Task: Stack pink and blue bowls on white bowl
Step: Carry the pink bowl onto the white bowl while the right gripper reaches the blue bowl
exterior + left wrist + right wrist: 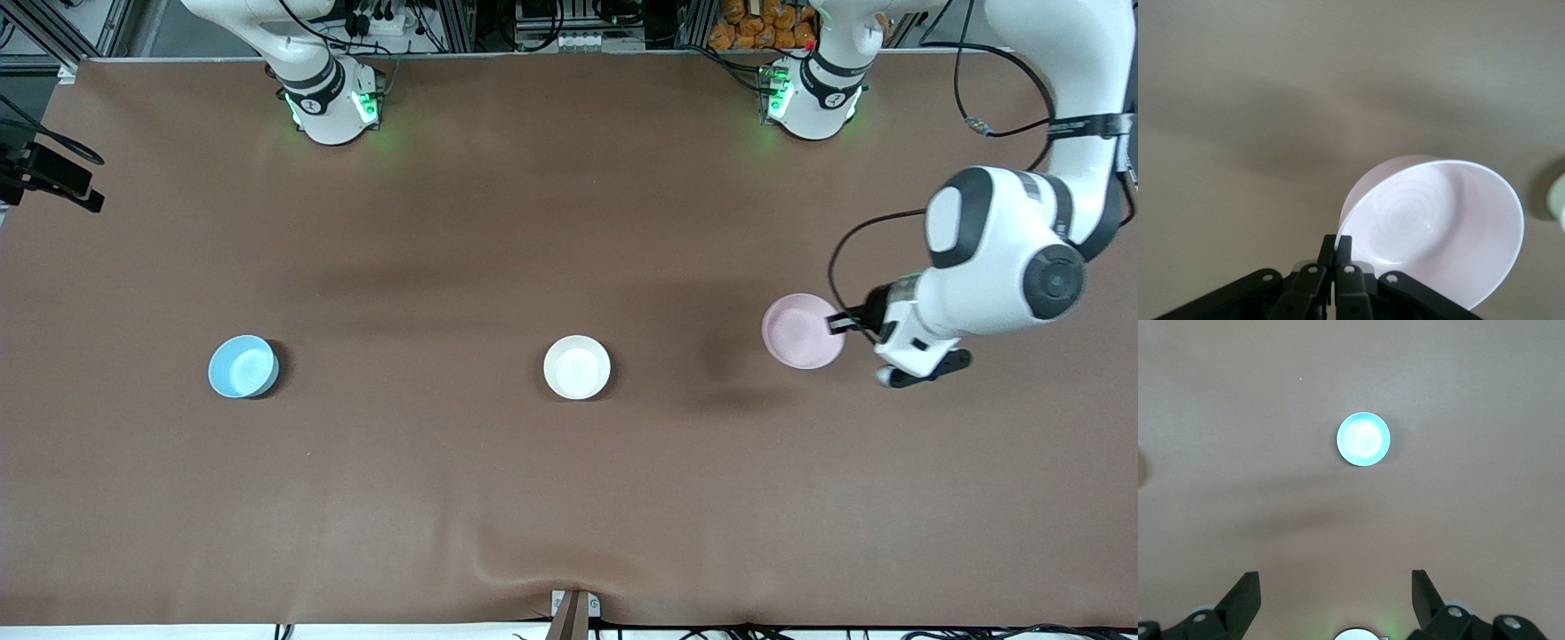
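My left gripper (837, 324) (1337, 241) is shut on the rim of the pale pink bowl (803, 331) (1438, 227). It holds the bowl tilted above the table, toward the left arm's end, and the bowl's shadow falls on the cloth beside it. The white bowl (577, 366) stands upright at mid-table; in the left wrist view only a sliver of the white bowl (1558, 200) shows. The blue bowl (243, 366) (1363, 439) sits toward the right arm's end. High over the table, my right gripper (1335, 575) is open and empty, looking down on the blue bowl.
A brown cloth (444, 498) covers the table and wrinkles near the front edge. My black right gripper juts in at the right arm's end. A small metal bracket (573, 613) sits at the front edge. The two arm bases (331, 102) (813, 93) stand along the back.
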`<state>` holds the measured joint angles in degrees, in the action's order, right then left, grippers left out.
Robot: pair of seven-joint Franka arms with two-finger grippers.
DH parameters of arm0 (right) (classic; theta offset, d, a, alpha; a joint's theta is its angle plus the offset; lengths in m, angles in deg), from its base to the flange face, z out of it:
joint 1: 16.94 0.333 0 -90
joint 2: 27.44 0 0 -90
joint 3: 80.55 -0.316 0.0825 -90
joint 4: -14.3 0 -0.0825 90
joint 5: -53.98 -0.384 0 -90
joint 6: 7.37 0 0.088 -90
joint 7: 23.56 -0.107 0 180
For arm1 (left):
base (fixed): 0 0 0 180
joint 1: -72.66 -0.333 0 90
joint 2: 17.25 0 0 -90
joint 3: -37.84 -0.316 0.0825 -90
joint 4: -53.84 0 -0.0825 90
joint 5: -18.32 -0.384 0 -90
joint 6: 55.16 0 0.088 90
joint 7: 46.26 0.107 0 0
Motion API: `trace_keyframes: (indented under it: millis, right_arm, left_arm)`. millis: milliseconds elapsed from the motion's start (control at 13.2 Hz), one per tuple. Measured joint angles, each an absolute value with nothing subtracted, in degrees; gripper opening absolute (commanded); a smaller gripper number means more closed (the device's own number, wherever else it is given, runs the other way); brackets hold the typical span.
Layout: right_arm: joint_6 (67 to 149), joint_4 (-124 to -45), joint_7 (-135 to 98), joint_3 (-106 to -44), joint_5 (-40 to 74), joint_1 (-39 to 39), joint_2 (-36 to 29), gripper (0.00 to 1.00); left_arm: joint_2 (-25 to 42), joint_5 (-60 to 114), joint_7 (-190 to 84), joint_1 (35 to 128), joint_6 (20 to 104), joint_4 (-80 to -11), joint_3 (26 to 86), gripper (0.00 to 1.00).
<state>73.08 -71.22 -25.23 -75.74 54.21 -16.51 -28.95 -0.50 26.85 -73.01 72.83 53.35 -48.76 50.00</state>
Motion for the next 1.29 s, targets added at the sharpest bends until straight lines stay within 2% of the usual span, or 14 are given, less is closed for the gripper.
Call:
trace_keyframes:
  millis: [228,684,1293]
  right_arm:
    - [74.52,-71.27,-25.24,-75.38,54.28,-17.2,-28.14,1.0]
    - [75.15,-73.84,-25.22,-75.34,54.24,-18.49,-23.24,1.0]
    - [86.39,-74.75,-25.08,-75.97,52.44,-17.16,-7.55,1.0]
  left_arm:
    - [-0.3,26.89,-81.41,74.23,53.34,-47.01,54.58,0.0]
    - [5.0,26.98,-98.59,86.17,53.81,-39.52,55.41,0.0]
    - [17.22,27.44,-109.31,94.0,72.48,-36.07,55.35,0.0]
